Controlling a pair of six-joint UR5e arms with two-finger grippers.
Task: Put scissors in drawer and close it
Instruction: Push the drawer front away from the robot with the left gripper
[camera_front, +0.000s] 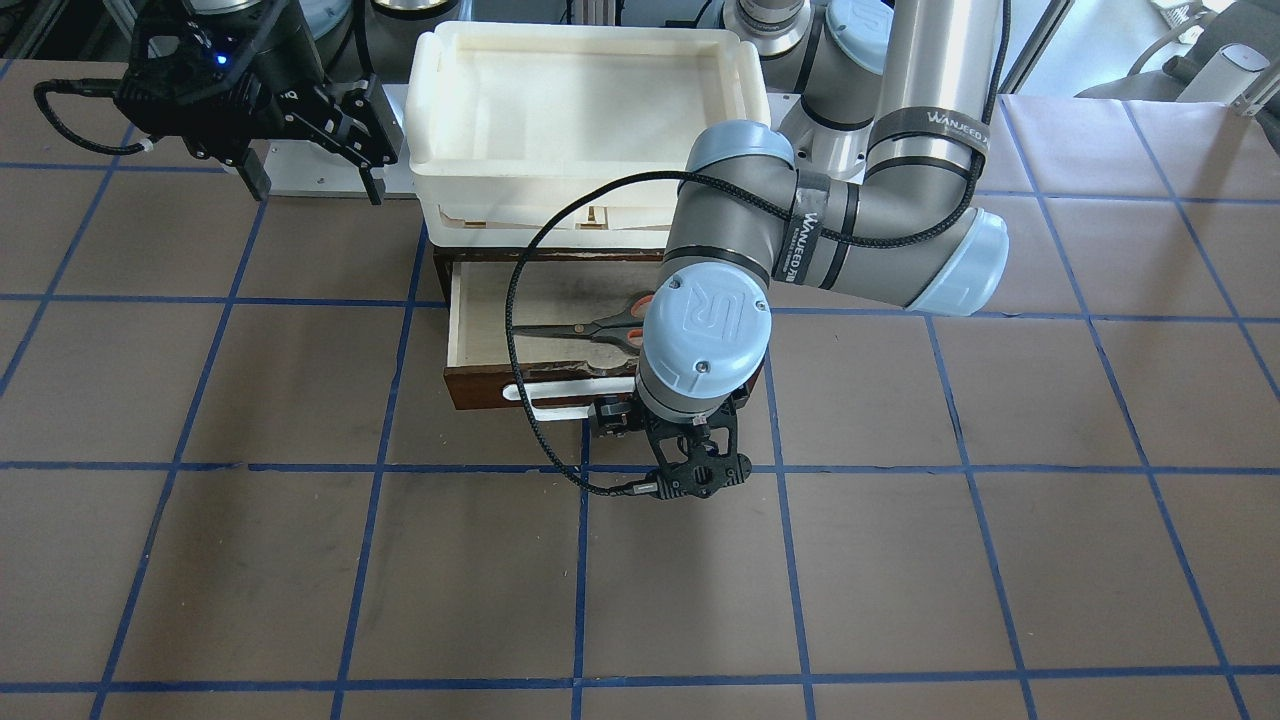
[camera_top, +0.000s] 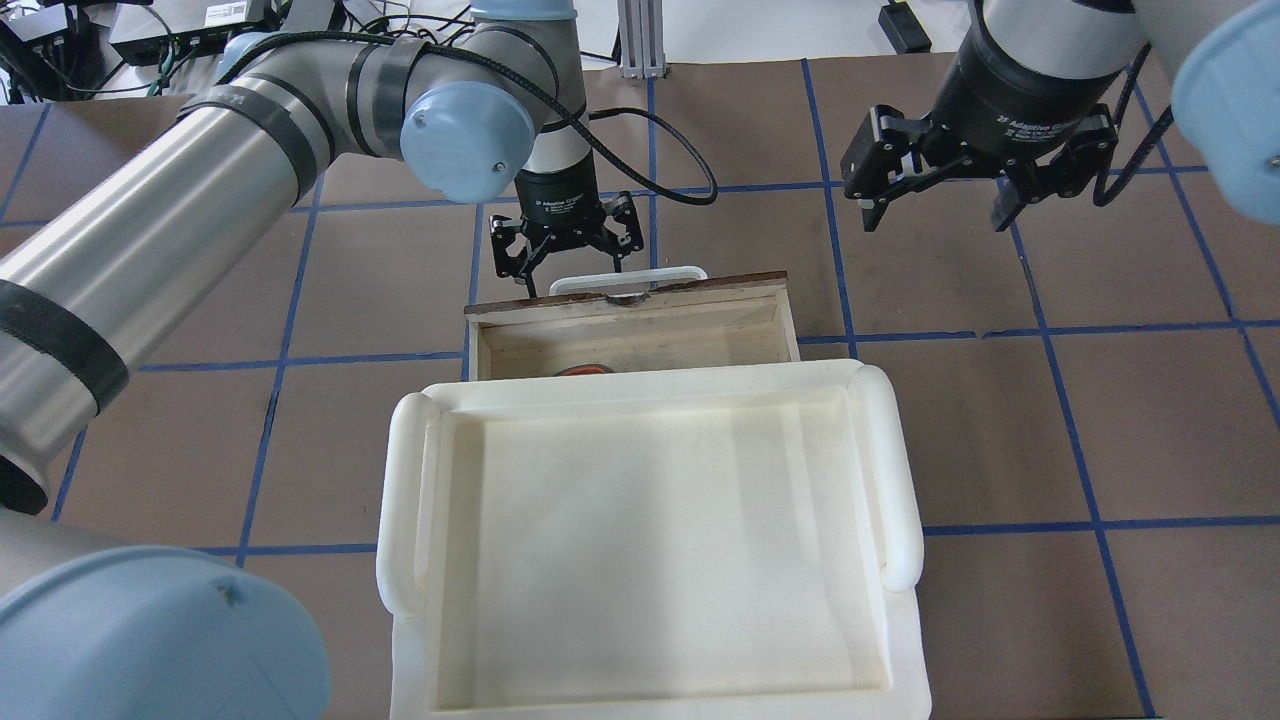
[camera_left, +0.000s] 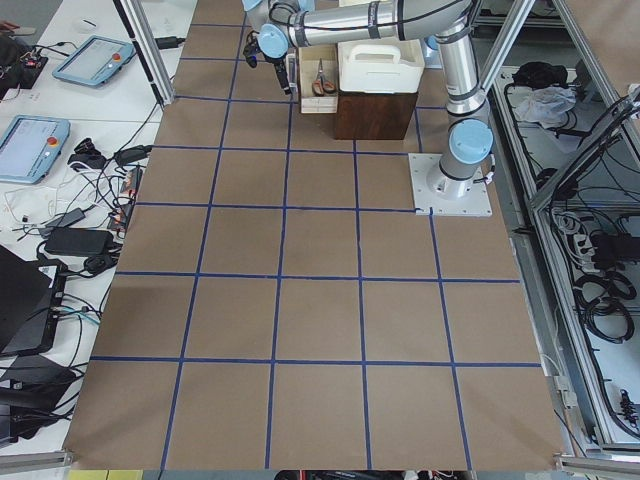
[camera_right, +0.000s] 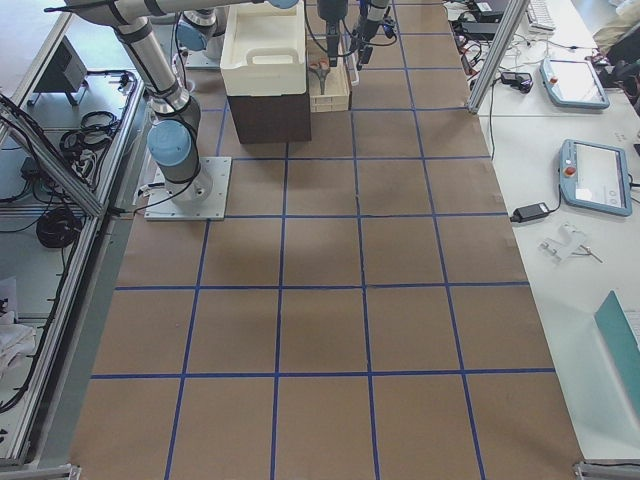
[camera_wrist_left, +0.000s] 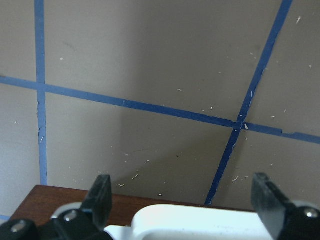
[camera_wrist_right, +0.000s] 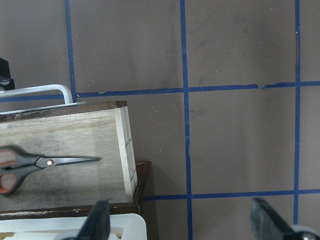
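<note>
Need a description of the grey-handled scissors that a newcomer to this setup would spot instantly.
Find the large white plastic tray near the robot's base; just under it, a shallow drawer with a pale plywood floor is pulled open. The scissors lie flat on that floor: dark grey blades, grey handles with orange-red inner loops, the only item seen inside.
</note>
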